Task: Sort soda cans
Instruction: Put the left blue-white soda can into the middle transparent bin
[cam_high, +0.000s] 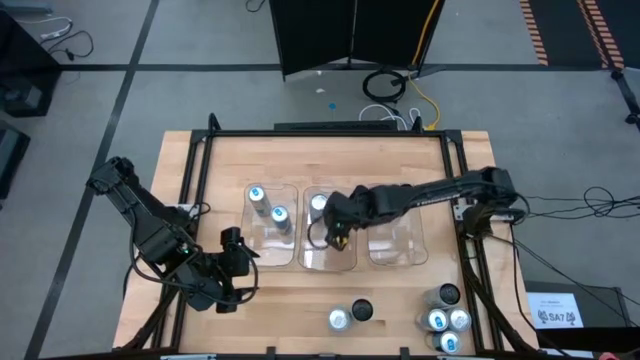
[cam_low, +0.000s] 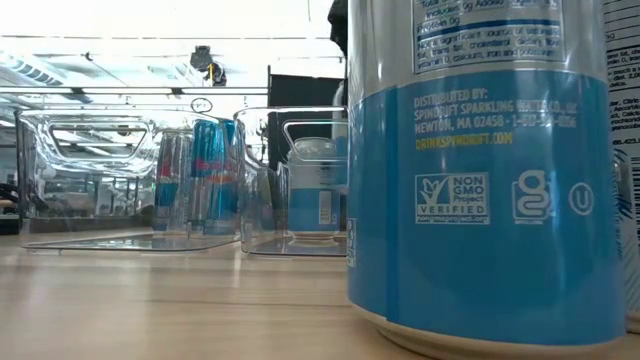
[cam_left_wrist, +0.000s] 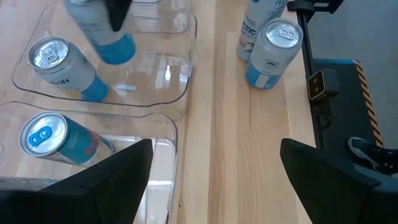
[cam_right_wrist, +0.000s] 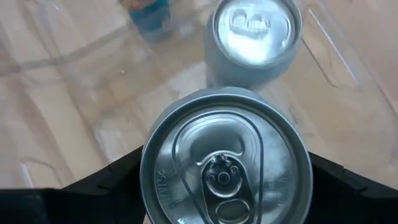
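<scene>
My right gripper (cam_high: 340, 236) is shut on a silver-topped soda can (cam_right_wrist: 225, 163) over the middle clear tray (cam_high: 327, 262). A second silver-topped can (cam_right_wrist: 254, 36) stands in that tray beside it. Two blue-tabbed cans (cam_high: 256, 194) (cam_high: 279, 214) stand in the left tray (cam_high: 250, 245). Several more cans stand on the table near its front edge, two at the middle (cam_high: 338, 319) and a group at the right (cam_high: 447, 318). My left gripper (cam_left_wrist: 214, 180) is open and empty at the table's front left (cam_high: 235, 266). My right gripper pinches the can between its two fingers (cam_right_wrist: 115, 180), one on each side of the can's wall just below the top rim (cam_right_wrist: 149, 165). The fingers come from above, pointing down. The can hangs top up inside the middle tray, its blue base (cam_left_wrist: 118, 50) low. Whether the base touches the tray floor I cannot tell.
The right clear tray (cam_high: 398, 258) holds no can that I can see. A blue-and-silver can (cam_low: 480, 170) stands right before the low camera and hides much of the table. A black frame (cam_high: 200, 150) runs along the table's edges. Bare wood lies between the trays and the front cans.
</scene>
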